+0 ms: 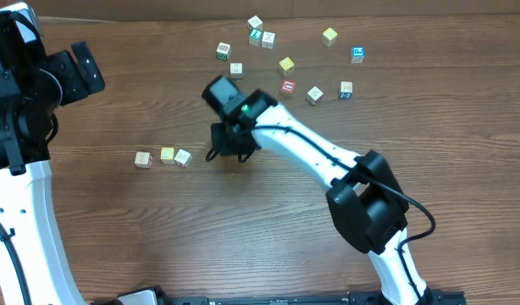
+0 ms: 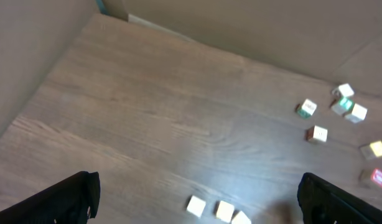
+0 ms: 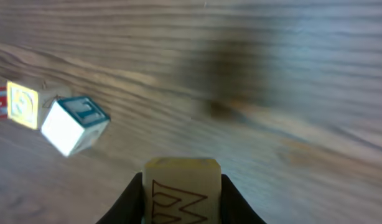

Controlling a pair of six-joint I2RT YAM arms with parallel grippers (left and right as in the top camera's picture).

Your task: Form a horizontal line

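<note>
Right wrist view gives you the grip: the right gripper [image 3: 181, 208] is clamped on a pale cube [image 3: 181, 177], its fingers [image 3: 130, 200] pressed to both side faces and a brownish mark facing the lens. You cannot tell from here whether the cube rests on the table [image 3: 290, 93] or hangs just above it. Up and left of the fingers lies a tilted cube [image 3: 74, 124] with a teal mark. Just beyond it is a yellow cube [image 3: 22, 104].

Overhead shows you what the wrist misses. The row [image 1: 165, 157] is three cubes with its long axis running left to right. It lies to the gripper's left, near it, with a bare gap before the tilted cube at its near end. The held cube is hidden under the gripper there.

The coming move looks like a short shift left along that axis, setting down just beside the tilted cube. That one sits skewed, so match the row's line rather than its face.

The right arm is the nearer. The left gripper [image 2: 198, 186] hangs wide and empty, well apart to the far left. Its view shows the row at its lower edge and spare cubes [image 2: 308, 108] off to the right.
</note>
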